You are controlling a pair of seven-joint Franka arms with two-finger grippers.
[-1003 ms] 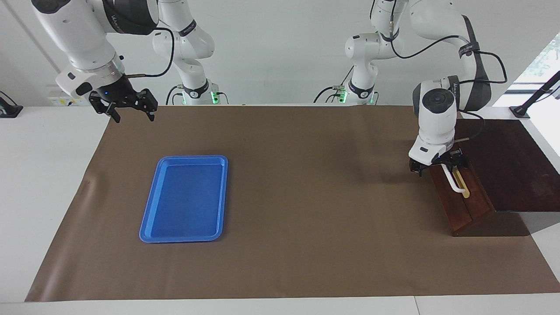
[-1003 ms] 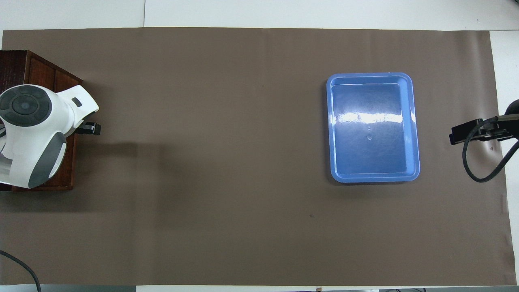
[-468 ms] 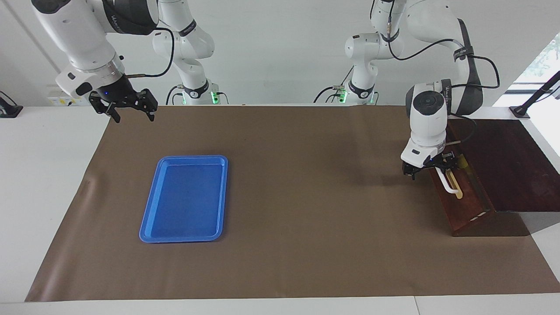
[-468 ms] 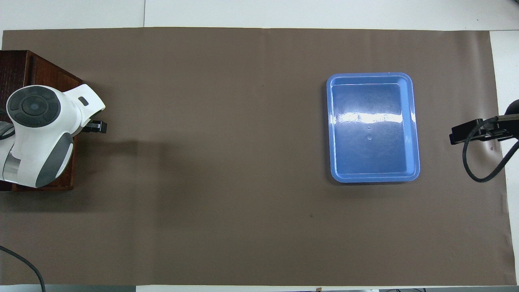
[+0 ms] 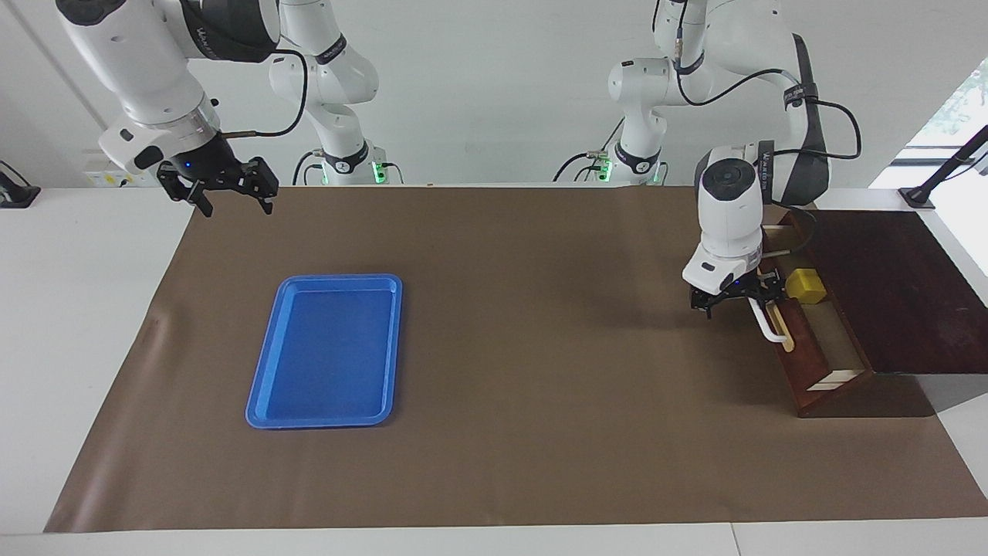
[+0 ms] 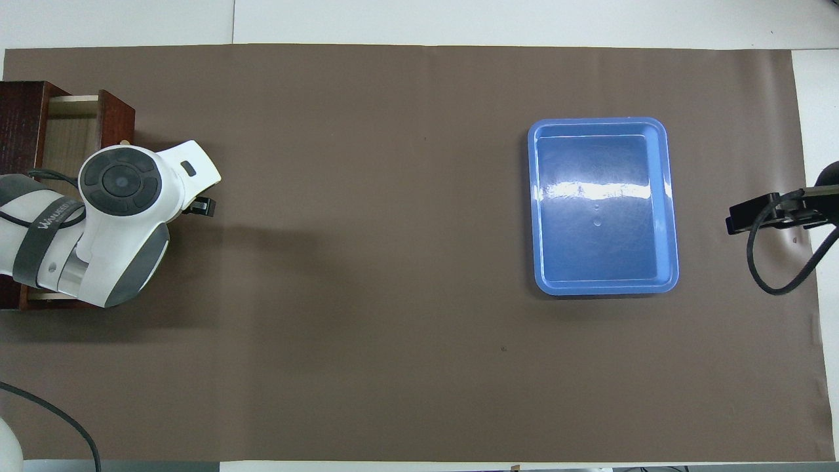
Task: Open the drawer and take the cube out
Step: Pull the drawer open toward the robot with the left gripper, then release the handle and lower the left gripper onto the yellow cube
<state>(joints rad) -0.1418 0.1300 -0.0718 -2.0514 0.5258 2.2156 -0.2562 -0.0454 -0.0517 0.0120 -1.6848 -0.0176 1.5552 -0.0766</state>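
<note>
Drawer [image 5: 820, 347]: dark reddish-brown, at the left arm's end of the table, pulled partway out of its cabinet [image 5: 899, 289] so that the pale wood interior shows
Handle [image 5: 768, 323]: white bar on a tan strip on the drawer's front
Cube [image 5: 805, 286]: small and yellow, lying inside the open drawer at the end nearer to the robots; in the overhead view the arm hides it
Left gripper [image 5: 739, 300]: down at the drawer front, at the end of the handle that is nearer to the robots; its fingers straddle the bar with the jaws spread wide, not clamped on it; whether a finger touches the bar I cannot tell
Right gripper [image 5: 235, 199]: waiting in the air above the brown mat's edge at the right arm's end of the table, jaws apart and holding nothing
Tray [image 5: 391, 347]: flat and blue, on the mat toward the right arm's end, well apart from the drawer
Mat [image 5: 540, 386]: brown sheet covering most of the white table [image 5: 77, 324]
</note>
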